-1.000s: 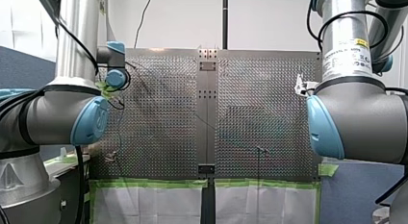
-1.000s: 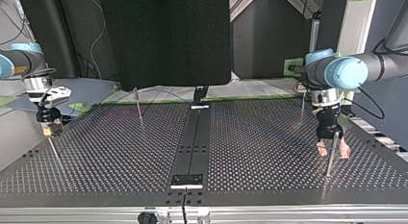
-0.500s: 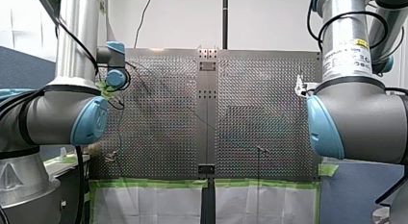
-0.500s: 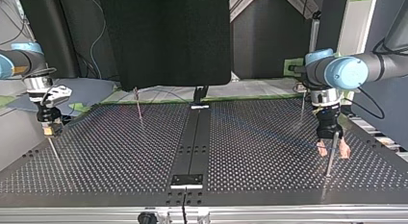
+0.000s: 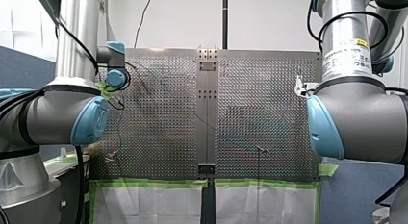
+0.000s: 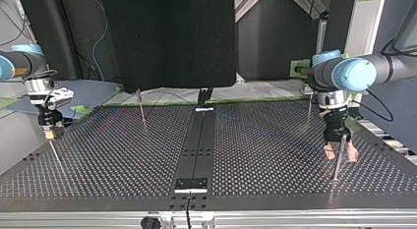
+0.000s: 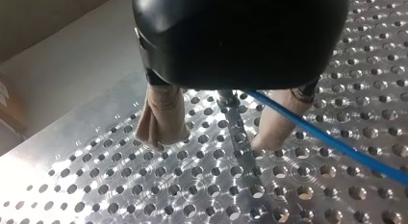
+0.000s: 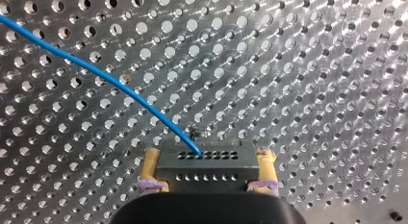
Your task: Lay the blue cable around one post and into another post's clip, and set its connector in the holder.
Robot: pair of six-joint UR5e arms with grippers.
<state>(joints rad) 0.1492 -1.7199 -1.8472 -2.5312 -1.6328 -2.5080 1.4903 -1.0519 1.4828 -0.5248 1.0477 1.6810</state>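
- My right claw (image 8: 208, 153) is closed on the connector (image 8: 206, 168). Its yellow pads (image 8: 151, 167) press the two short ends of the black body, which sits square between them.
- The blue cable (image 8: 106, 80) leaves the connector's forward face, just ahead of that claw. It runs off slantwise over the perforated desk (image 8: 312, 65), clear of the fingers.
- My left claw (image 7: 209, 141) stands wide open and grips nothing. Its beige fingers (image 7: 161, 116) hang one to each side of a thin metal post (image 7: 238, 132), and neither touches it.
- There the cable passes between that post and one finger, crosses in front of that finger and runs out beside the claw. Whether it touches the post I cannot tell.
- In the top view a second post (image 6: 55, 157) stands just beside my right claw, on the camera's side.
- Between the two claws a black centre strip (image 6: 196, 145) crosses the desk, with a small black block (image 6: 192, 184) at its camera end.
- Farther back, a third post (image 6: 142, 108) stands beyond my right claw toward the strip, and a fourth post (image 6: 309, 111) stands beyond my left claw.
- In that view the cable shows only faintly, leading from my left claw over the strip toward the far side of the desk.
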